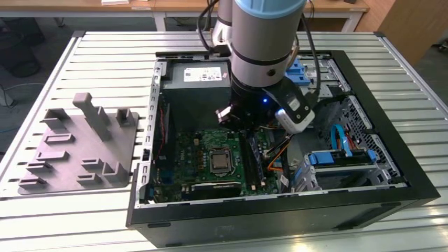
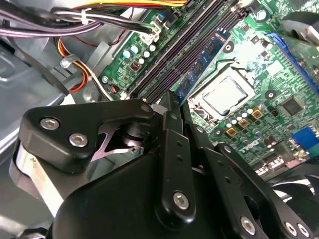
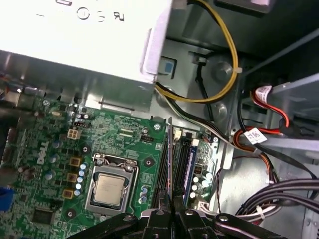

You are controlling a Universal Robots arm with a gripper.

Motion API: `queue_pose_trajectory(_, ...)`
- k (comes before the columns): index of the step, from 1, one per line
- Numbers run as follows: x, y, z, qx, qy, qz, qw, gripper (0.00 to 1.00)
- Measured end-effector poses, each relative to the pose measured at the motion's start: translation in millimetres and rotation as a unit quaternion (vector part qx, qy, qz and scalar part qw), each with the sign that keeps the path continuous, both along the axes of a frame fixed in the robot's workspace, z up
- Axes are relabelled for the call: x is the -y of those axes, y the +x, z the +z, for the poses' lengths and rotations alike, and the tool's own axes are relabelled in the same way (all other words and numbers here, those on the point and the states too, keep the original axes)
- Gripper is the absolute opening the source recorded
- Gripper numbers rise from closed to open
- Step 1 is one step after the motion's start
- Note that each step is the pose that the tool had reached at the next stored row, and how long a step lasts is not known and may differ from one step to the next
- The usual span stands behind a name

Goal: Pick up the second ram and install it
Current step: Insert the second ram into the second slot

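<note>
Above the memory slots [image 2: 174,62] | claw [image 3: 173,204] clamps second ram [image 3: 171,149] (edge-on) between its jaws

The second ram [image 3: 171,149], a thin dark board edge-on in the first wrist view, stands on its long edge, clamped in the gripper [image 3: 172,211]. It runs along the memory slots [image 1: 250,157], which lie at 3 o'clock of the processor socket [image 1: 220,160] in the exterior view.
</note>
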State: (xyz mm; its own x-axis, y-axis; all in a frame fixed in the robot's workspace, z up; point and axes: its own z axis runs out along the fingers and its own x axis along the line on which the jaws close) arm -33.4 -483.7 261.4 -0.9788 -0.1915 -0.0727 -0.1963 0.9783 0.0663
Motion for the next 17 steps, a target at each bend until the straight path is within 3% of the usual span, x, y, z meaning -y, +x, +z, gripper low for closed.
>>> queue_pose_trajectory(8,0.0,0.0,-0.1,0.0,0.0,-0.043,0.9991,0.14)
queue_pose_trajectory(17,0.0,0.0,-0.3,0.0,-0.0001,-0.091,0.9959,0.14)
